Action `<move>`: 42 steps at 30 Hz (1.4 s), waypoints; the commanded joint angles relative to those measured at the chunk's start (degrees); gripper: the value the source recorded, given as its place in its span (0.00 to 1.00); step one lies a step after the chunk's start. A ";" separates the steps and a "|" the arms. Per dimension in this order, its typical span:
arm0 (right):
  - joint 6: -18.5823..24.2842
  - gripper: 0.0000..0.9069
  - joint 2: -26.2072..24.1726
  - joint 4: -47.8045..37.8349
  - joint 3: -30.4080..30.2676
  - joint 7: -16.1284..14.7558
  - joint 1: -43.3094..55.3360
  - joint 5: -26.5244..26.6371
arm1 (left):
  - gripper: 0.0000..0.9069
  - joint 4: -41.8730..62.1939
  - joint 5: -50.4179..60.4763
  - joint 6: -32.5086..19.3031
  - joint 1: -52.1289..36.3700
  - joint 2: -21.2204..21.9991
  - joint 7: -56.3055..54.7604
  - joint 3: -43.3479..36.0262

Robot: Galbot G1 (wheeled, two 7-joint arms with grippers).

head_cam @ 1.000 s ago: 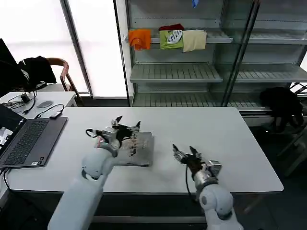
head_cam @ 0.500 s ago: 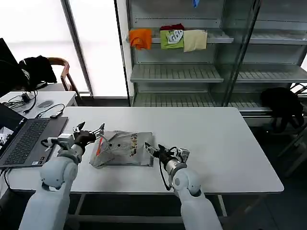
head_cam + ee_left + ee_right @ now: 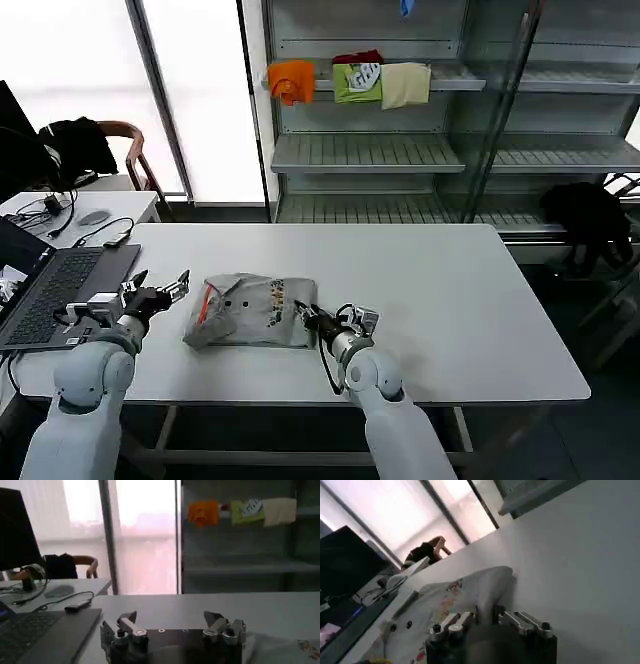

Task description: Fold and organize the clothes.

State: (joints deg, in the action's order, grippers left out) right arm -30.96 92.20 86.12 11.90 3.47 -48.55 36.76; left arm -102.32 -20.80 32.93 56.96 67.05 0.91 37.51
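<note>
**Right gripper pinching the shirt's edge, left gripper spread beside it**

The right gripper (image 3: 308, 318) pinches a fold of the light grey shirt (image 3: 255, 310) at the edge facing it, its fingers (image 3: 451, 625) pressed on cloth. The shirt lies folded flat on the white table (image 3: 450, 300), orange trim toward the laptop (image 3: 60, 295). The left gripper (image 3: 160, 290) hovers between shirt and laptop, fingers (image 3: 127, 622) spread, holding nothing.

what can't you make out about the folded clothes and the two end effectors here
- Head view: how many shirts are in the bundle; the folds hide this.
- Right wrist view: whether the right end effector grips the cloth edge; its own body blocks the contact.
- Head view: the chest print is too small to read.
- Left end effector: open, apart from the cloth.
</note>
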 commanded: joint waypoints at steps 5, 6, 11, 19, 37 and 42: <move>2.50 0.00 2.52 5.27 2.44 0.10 0.26 0.35 | 1.00 1.09 -0.25 -1.10 2.04 -0.05 0.34 1.58; 2.30 0.00 2.23 6.46 2.85 0.07 0.09 0.35 | 1.00 1.13 -0.19 -1.16 2.15 0.01 0.38 1.57; -0.16 0.00 -1.52 11.81 7.54 0.75 -0.95 1.84 | 1.00 1.66 0.30 -1.66 2.61 0.53 0.77 1.28; -2.16 0.00 -10.20 17.14 14.51 -0.43 -6.16 3.76 | 1.00 2.04 0.97 -1.90 2.26 1.21 1.15 0.20; -2.30 0.00 -16.16 11.91 17.98 -3.92 -4.83 0.43 | 1.00 2.14 2.00 -1.76 2.30 2.46 1.16 -0.80; -2.28 0.00 -15.81 8.52 14.53 -4.25 0.10 -2.06 | 1.00 2.37 2.00 -1.83 2.76 2.50 1.16 -0.56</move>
State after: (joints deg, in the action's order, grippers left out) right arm -33.04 79.38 99.31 28.18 -0.05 -53.96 37.78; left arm -100.12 -18.80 31.15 59.41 69.49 2.08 36.92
